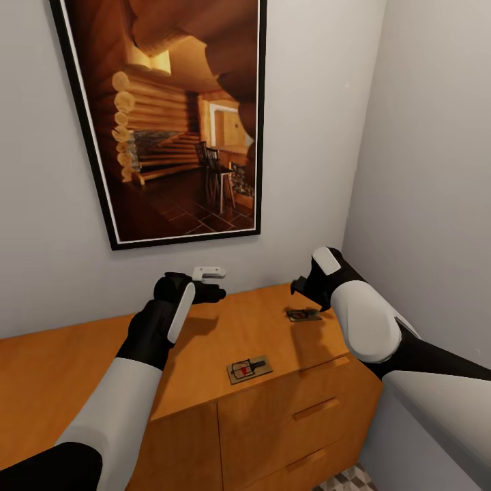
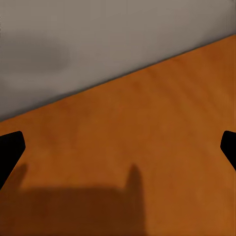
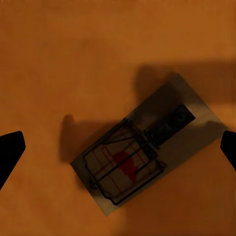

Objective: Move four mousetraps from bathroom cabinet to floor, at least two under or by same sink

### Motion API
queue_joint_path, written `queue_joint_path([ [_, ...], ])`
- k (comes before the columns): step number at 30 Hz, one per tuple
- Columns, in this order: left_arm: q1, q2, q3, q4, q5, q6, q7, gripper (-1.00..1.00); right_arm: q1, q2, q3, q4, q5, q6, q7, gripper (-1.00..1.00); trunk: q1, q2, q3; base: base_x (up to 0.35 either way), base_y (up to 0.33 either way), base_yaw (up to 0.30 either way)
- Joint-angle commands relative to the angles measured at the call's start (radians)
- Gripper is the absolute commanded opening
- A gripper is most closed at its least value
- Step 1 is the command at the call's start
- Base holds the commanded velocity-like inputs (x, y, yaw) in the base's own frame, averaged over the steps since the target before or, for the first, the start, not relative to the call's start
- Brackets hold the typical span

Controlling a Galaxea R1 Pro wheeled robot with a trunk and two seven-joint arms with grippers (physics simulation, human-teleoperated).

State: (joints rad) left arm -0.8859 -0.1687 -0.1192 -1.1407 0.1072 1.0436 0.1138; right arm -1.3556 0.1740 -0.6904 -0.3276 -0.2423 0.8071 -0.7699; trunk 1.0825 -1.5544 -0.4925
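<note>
— Grey walls, a big framed picture (image 1: 170,116) of a log cabin, and the orange-brown cabinet (image 1: 286,423) down low. See any mousetraps?

— Yep, two on the cabinet top. Near mousetrap (image 1: 249,369) by the front edge, flat, red spot up. Far mousetrap (image 1: 304,314) right under the right gripper (image 1: 305,285).

— And through the right wrist camera?

— Same far mousetrap (image 3: 142,150), lying slanted on the wood, in the gripper's shadow, between the two black fingertips (image 3: 10,152). Fingertips spread wide apart, nothing held, not touching it.

— Left gripper (image 1: 204,292)?

— Up over the back of the cabinet top. Also spread wide, with bare wood and grey wall in between.

— So how to grab well?

— Probably best to turn the right wrist first, so the fingers line up with the long sides of the board. Then go straight down, slow. Pinch the tan board, not the dark wire. Very flat thing, so easy to slip or slide away. Lift only once squeezed snug.

— And then?

— Down to the cube-pattern bathroom floor (image 1: 348,479), peeking out at the bottom corner. No sink to be seen from this spot.
</note>
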Motion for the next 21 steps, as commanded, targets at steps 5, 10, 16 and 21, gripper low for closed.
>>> queue_joint_path([
  [5, -0.001, -0.002, 0.0, -0.001, 0.011, 0.004, 0.01, 1.0, 0.0, 0.0, 0.0, -0.002, -0.011, 0.001, -0.01, 1.0, 0.0, -0.001, -0.001, 0.0, 0.0, 0.0],
  [10, -0.001, -0.002, 0.0, -0.002, 0.011, 0.004, 0.01, 1.0, 0.0, 0.0, 0.0, -0.002, -0.01, -0.006, -0.01, 1.0, 0.0, -0.001, -0.001, 0.0, 0.0, 0.0],
  [16, -0.001, -0.003, 0.001, -0.001, 0.011, 0.004, 0.01, 1.0, 0.0, 0.0, 0.0, -0.002, -0.009, -0.015, -0.015, 1.0, 0.0, -0.001, -0.001, 0.0, 0.0, 0.0],
  [21, -0.001, -0.003, 0.001, -0.001, 0.011, 0.004, 0.01, 1.0, 0.0, 0.0, -0.002, -0.002, -0.011, -0.018, -0.027, 1.0, 0.0, -0.001, -0.001, 0.0, 0.0, 0.0],
])
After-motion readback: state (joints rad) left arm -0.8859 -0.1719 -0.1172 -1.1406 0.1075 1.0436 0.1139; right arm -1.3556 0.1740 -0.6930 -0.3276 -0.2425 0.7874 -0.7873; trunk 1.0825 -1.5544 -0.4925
